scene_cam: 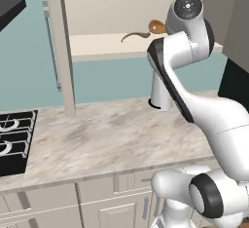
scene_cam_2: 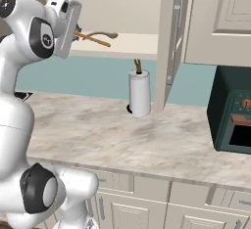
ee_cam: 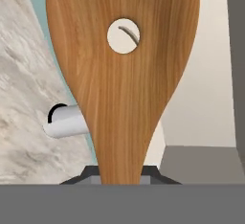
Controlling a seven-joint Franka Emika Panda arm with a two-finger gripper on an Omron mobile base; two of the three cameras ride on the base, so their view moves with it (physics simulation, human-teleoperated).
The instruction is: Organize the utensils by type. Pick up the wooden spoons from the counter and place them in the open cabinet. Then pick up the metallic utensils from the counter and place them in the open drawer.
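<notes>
- My pincer (scene_cam_2: 78, 33) is up high by the open cabinet (scene_cam: 146, 8), and it is clamped on a wooden spoon (ee_cam: 122, 84).
- I hold the spoon low on its thin neck. Its wide flat head, with a round hole in it, pokes out in front of me.
- I think the spoon is light, hard and stiff. It will not bend or break easily.
- The wood looks smooth, so it could slide or swing if my grip is loose. Holding nearer the middle would keep it steadier.
- Another spoon (scene_cam: 138, 33) already lies on the cabinet shelf (scene_cam: 97, 44), just beside where I am.
- Below, a white paper towel roll (scene_cam_2: 139, 93) stands on the tabletop (scene_cam_2: 122, 140) near the wall.
</notes>
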